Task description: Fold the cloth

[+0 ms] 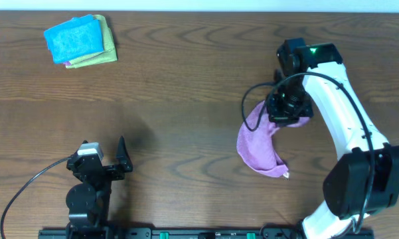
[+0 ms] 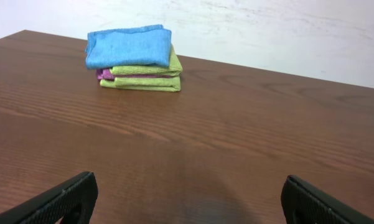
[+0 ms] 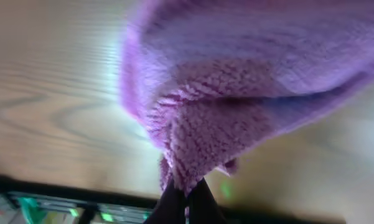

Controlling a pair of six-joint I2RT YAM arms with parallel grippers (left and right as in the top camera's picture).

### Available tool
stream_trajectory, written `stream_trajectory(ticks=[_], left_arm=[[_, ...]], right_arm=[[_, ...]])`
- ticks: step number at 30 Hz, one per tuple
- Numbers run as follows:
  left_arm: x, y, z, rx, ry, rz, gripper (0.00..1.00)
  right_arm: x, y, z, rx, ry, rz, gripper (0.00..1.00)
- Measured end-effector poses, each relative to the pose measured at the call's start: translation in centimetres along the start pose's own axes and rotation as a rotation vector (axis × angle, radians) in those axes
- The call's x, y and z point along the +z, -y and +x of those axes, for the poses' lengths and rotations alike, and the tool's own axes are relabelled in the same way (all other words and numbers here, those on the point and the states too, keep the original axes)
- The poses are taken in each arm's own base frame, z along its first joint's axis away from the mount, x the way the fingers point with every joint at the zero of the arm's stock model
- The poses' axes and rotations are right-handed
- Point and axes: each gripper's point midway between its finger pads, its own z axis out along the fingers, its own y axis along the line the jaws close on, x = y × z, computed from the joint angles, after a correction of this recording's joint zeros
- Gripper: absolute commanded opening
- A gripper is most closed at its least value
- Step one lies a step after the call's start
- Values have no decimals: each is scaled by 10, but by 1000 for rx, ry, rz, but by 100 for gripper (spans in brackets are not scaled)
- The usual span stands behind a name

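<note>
Overhead puts the cloth (image 1: 259,149) on the right half of the table (image 1: 186,99). Its far end is caught in the right gripper (image 1: 289,113), and the rest trails from there toward the robot's edge. It is bunched into a long curved band, so its long axis runs roughly far-to-near, bowing leftward, and ends in a small white tag (image 1: 287,174). The right wrist view shows those fingers pressed together on a fold of the fuzzy lilac terry. The cloth appears to hang from them, but I cannot tell how much of it rests on the wood. The left gripper (image 1: 104,147) sits well apart to the left with its fingers spread and nothing between them. I judge the right arm far the nearer, and the next move depends on spreading this band flat.
</note>
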Motion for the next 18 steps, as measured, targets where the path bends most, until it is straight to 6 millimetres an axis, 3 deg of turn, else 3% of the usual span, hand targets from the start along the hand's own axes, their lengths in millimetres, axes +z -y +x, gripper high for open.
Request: stream_trajectory(ticks=[6, 8, 10, 13, 16, 17, 18], left_arm=[[0, 0, 0, 0, 0, 0, 95], [0, 0, 0, 0, 0, 0, 95], [0, 0, 0, 0, 0, 0, 95], [0, 0, 0, 0, 0, 0, 95], [0, 0, 0, 0, 0, 0, 95], [0, 0, 0, 0, 0, 0, 95], [0, 0, 0, 0, 0, 0, 96]], right_arm=[[-11, -55, -45, -156, 195, -263, 1], [-24, -80, -61, -220, 277, -377, 1], [-51, -112, -73, -312, 371, -513, 1], [-90, -146, -81, -427, 474, -640, 1], [-128, -179, -73, -561, 542, -741, 1], [-134, -188, -64, -604, 538, -749, 1], [-129, -187, -56, -604, 503, -700, 1]])
